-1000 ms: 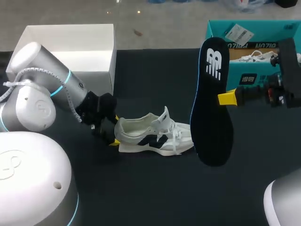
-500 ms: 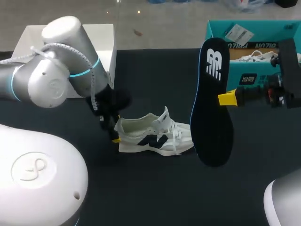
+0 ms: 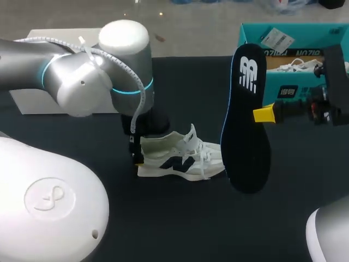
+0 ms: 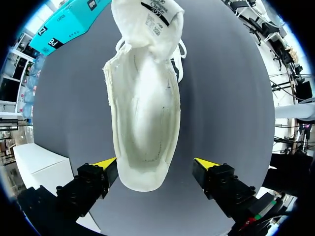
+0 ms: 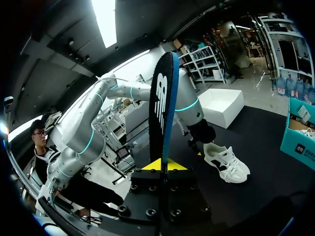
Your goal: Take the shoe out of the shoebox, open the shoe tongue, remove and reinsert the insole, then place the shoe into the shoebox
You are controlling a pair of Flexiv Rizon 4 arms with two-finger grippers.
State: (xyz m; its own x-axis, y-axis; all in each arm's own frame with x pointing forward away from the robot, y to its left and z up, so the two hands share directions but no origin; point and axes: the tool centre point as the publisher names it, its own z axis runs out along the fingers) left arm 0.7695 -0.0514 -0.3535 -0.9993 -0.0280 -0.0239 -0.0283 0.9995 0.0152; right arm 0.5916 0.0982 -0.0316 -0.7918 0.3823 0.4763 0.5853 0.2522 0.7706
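Head view, dark tabletop (image 3: pixel 180 218): under both claws
Teal cardboard shoebox (image 3: pixel 311 28): behind the right claw (image 5: pixel 162 164), at the table's far edge
White open box (image 3: pixel 38 101): behind the left claw (image 4: pixel 156 164)
Black foam insole (image 3: pixel 245 131): upright, clamped edge-on in the right claw
White lace-up sneaker (image 3: pixel 180 158): flat on the tabletop, heel between the left claw's fingers, toe pointing right
Left claw: fingers spread apart, straddling the heel, not clamping it
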